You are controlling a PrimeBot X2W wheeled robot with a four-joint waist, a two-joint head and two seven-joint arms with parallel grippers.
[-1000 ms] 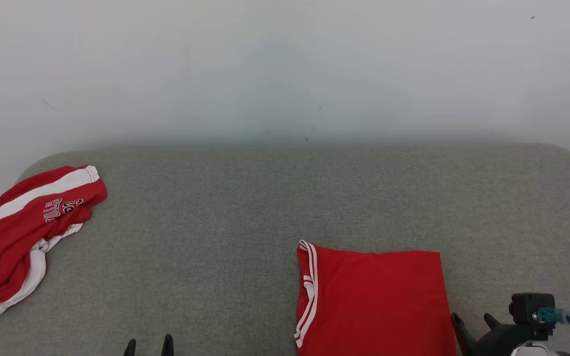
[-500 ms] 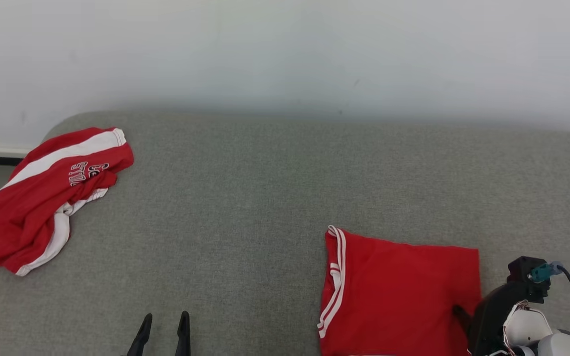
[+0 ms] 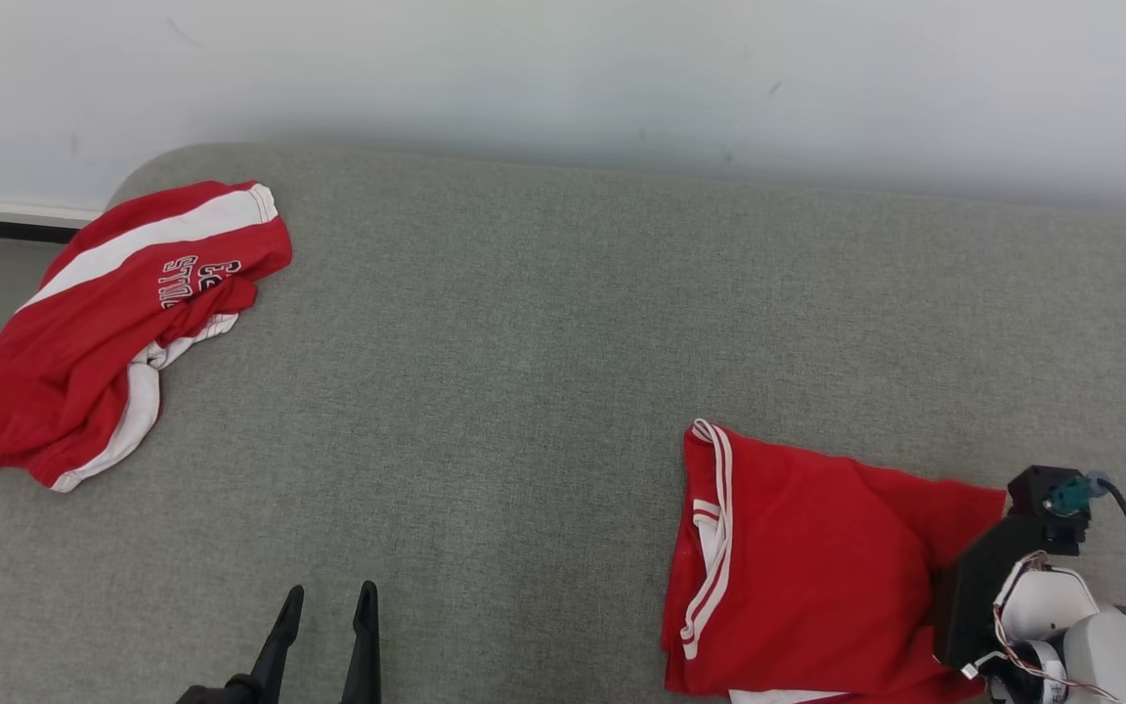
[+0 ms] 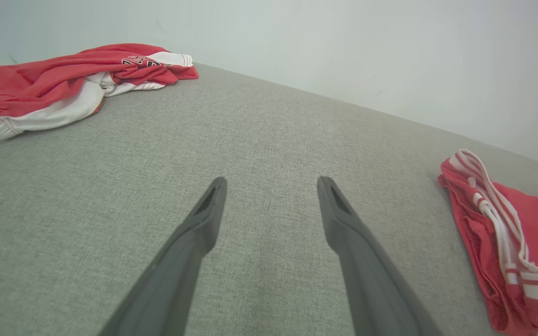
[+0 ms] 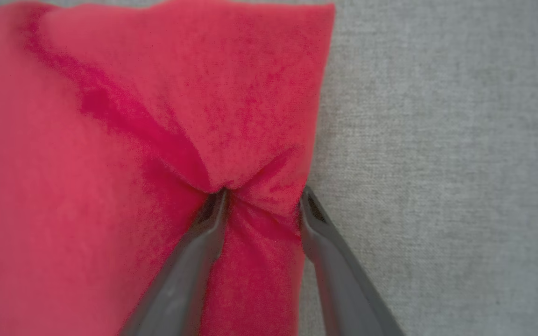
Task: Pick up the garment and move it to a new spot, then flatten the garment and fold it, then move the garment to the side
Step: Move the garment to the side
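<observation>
So the right gripper was down on the folded red garment, right at its edge. One fingertip dug into the cloth and the other sat at the border where red met the grey cushion. A puckered ridge of fabric was bunched up between the two tips, touching both. The fingers were a bit apart, and honestly I couldn't tell if they were properly clamped on it or not. The left gripper had its fingers spread wide with nothing but bare cushion between them. From those fingers, the folded red garment lay off to the right, and a crumpled red-and-white piece sat far ahead and to the left.
</observation>
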